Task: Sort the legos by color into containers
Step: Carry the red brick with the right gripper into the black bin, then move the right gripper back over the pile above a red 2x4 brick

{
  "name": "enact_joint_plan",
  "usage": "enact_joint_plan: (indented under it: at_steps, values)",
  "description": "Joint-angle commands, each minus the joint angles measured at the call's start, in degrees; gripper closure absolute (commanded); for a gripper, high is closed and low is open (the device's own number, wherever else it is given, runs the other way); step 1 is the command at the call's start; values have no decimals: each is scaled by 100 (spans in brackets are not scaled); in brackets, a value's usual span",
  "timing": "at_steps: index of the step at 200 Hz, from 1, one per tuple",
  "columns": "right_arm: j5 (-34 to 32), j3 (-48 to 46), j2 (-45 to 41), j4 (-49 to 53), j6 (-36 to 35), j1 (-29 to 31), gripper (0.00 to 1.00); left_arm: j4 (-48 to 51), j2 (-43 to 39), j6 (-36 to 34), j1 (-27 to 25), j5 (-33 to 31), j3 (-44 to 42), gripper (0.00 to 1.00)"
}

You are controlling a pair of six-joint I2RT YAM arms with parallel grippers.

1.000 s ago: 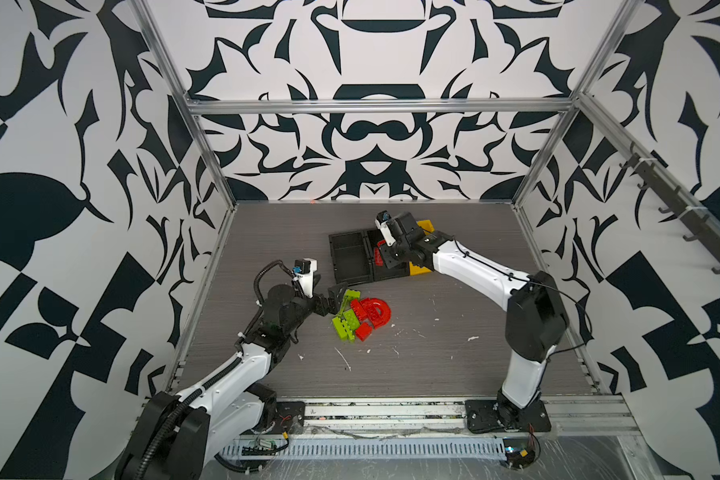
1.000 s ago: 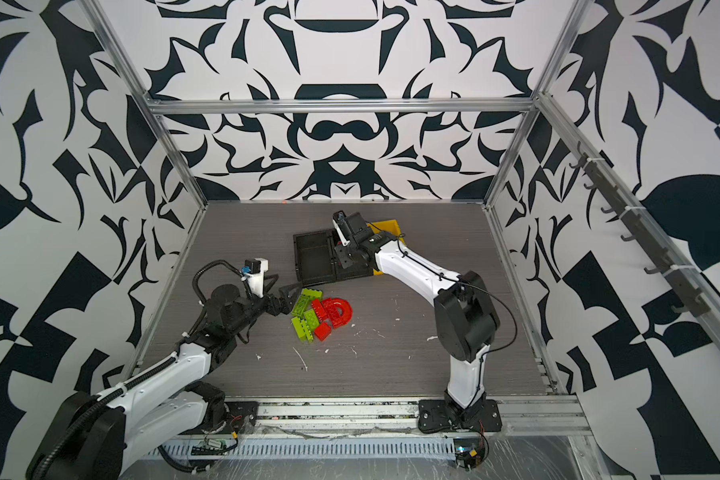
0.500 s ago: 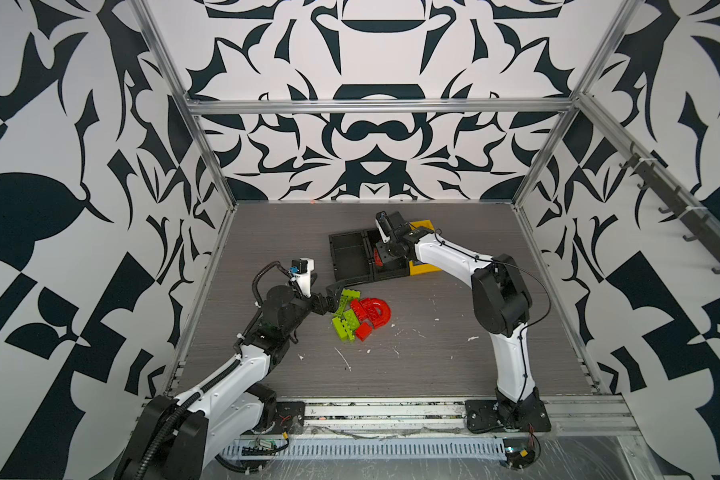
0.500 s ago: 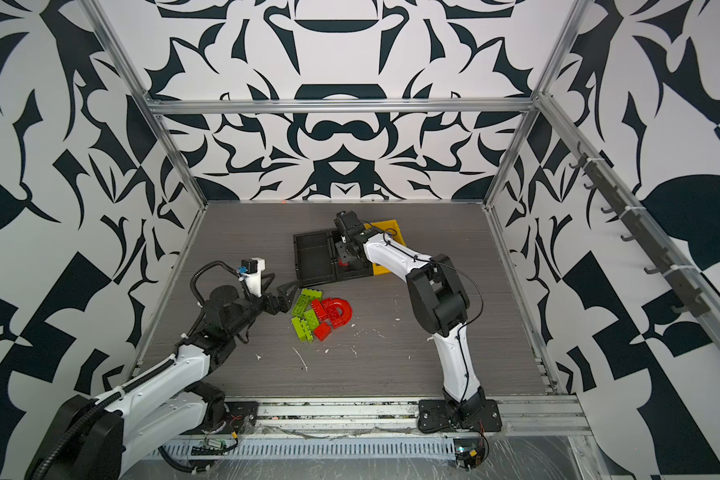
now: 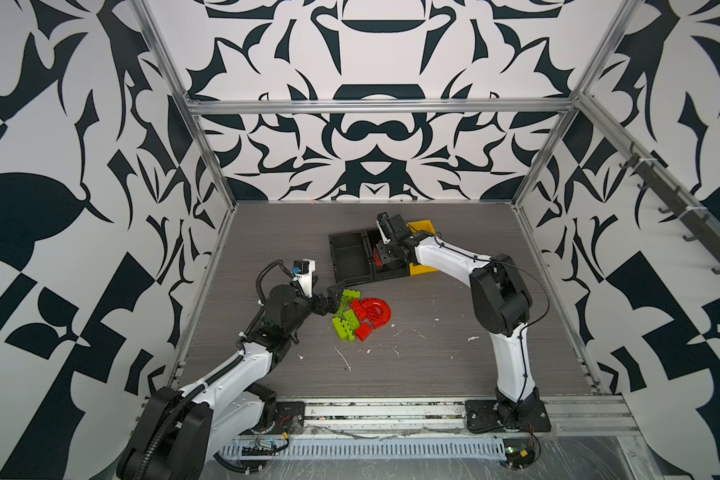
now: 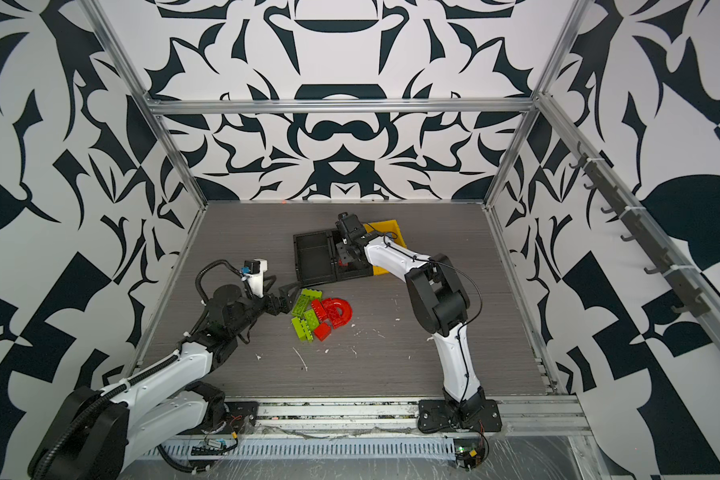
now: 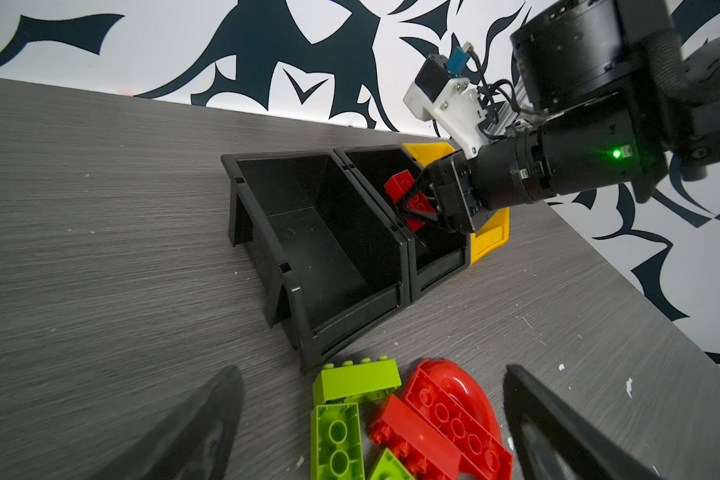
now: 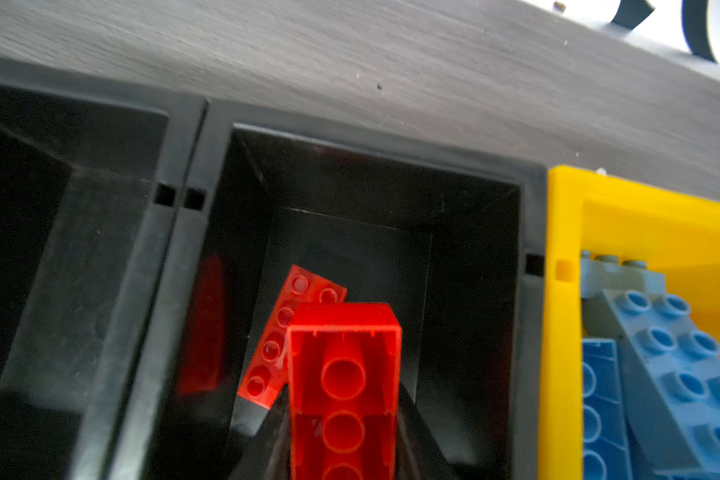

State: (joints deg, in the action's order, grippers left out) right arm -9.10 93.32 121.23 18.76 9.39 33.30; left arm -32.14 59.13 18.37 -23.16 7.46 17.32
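Red brick (image 8: 344, 386) over middle black bin (image 8: 474, 257)

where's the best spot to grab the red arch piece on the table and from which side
Likely the curved band of the red arch, from above on its side away from the left claw: that rim faces open table, with the hollow for an inner finger. Its straight side is hemmed by a long red brick and green bricks.

The left black bin (image 5: 350, 257) has lots of room inside. The middle black bin (image 8: 474, 257) is crowded: the right gripper (image 7: 408, 201) hangs in it pinching a red brick (image 8: 344, 382). Blue bricks (image 8: 661, 345) fill the yellow bin (image 8: 562, 232). The green and red brick pile (image 5: 360, 313) sits just in front of the spread-wide left gripper (image 5: 331, 300); bare table (image 5: 433, 365) lies around it
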Motion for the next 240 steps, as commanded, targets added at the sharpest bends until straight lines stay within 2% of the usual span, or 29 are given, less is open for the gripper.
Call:
enact_joint_plan:
  at_steps: [1,42,66,83,132,188,240]
  values:
    - [100,-28,-106,-253,144,-62,65,-172,-15,57,-10,62,-35,0]
    - [222,-24,-220,-255,177,-60,56,-170,-9,44,-8,52,-28,0]
    - [225,-29,-354,-197,145,-67,46,-162,-23,38,-10,36,-27,0]
    - [247,-94,-514,-123,108,-57,45,-161,-40,34,-5,35,-43,0]
    - [846,-725,-1395,-112,203,178,45,-127,-95,17,-8,-9,-46,0]
    - [617,-1966,-2520,78,672,1061,45,-105,-134,21,-11,-53,-47,0]
    - [538,-2676,-2815,-13,1179,1670,46,-126,-307,43,-12,-244,-158,0]
